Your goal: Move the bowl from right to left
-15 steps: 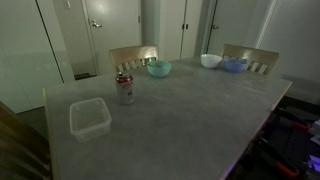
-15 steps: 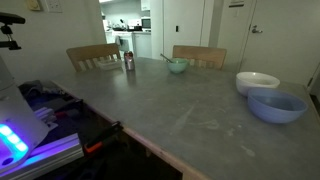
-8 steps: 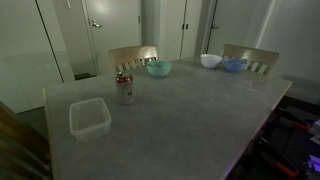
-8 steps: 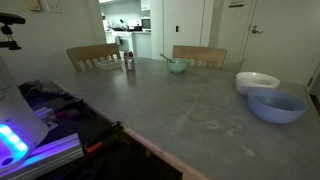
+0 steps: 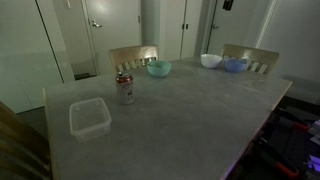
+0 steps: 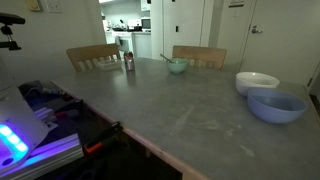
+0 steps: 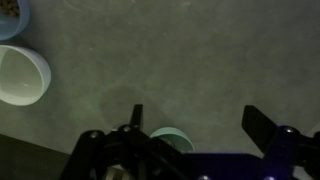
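The blue-to-purple bowl sits at the table's far end next to a white bowl. It is large and near in an exterior view, and only its edge shows in the top left corner of the wrist view. My gripper is open and empty, high above the bare table, well apart from the bowl. A dark part of it shows at the top edge of an exterior view.
A teal-green bowl stands mid-table and peeks out behind my gripper in the wrist view. A soda can and a clear plastic container stand nearer. Wooden chairs line the far side. The white bowl lies left.
A dark part of the gripper has come into the top edge of an exterior view. The bowls, can and container have not moved.
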Controlling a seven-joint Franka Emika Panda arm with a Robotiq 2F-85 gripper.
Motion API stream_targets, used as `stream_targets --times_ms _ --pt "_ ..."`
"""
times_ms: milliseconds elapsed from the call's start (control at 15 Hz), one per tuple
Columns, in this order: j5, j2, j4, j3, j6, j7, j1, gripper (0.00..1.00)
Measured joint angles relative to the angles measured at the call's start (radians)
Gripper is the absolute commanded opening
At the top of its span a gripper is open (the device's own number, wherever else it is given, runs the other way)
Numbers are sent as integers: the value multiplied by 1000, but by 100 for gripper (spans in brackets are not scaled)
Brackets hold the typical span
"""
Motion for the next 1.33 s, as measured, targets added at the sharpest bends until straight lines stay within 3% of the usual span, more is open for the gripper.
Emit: stream_targets --times_ms 600,1333 --pt "26 344 315 -27 45 -274 -139 100" --pt "65 678 622 -21 45 -306 -370 100"
